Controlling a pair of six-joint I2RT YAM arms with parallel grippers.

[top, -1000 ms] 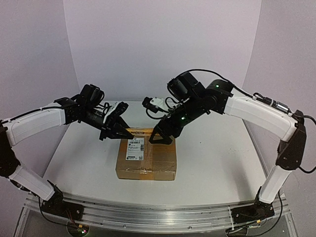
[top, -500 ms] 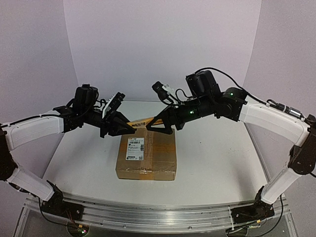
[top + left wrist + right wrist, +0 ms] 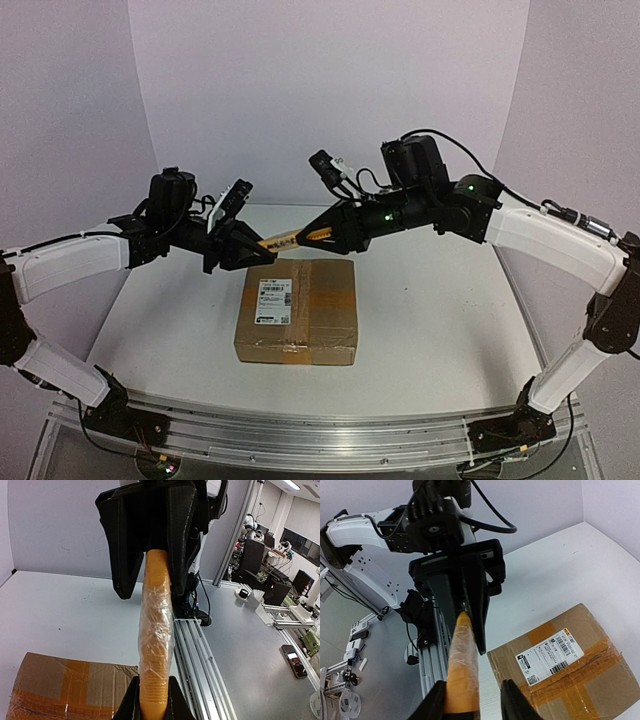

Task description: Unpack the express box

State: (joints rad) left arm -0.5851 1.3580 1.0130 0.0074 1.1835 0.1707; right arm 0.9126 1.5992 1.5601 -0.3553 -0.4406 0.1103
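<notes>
Left hand (image 3: 262, 254) grips the knife (image 3: 284, 240); right hand (image 3: 305, 237) straddles it half-open, over the express box (image 3: 300, 312)'s far edge.

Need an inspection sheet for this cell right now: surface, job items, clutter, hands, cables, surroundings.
surface: white table, bare around the parcel.
job's things: express box flat, taped shut, label up; orange film-wrapped tool held in air near its far edge.
clutter: nothing seen.
hands: left hand shut on one end of the tool; right hand around the other end, gap at one finger.
cables: black cable looped at the left wrist, off the box.
surroundings: plain walls; lab benches beyond the table.
</notes>
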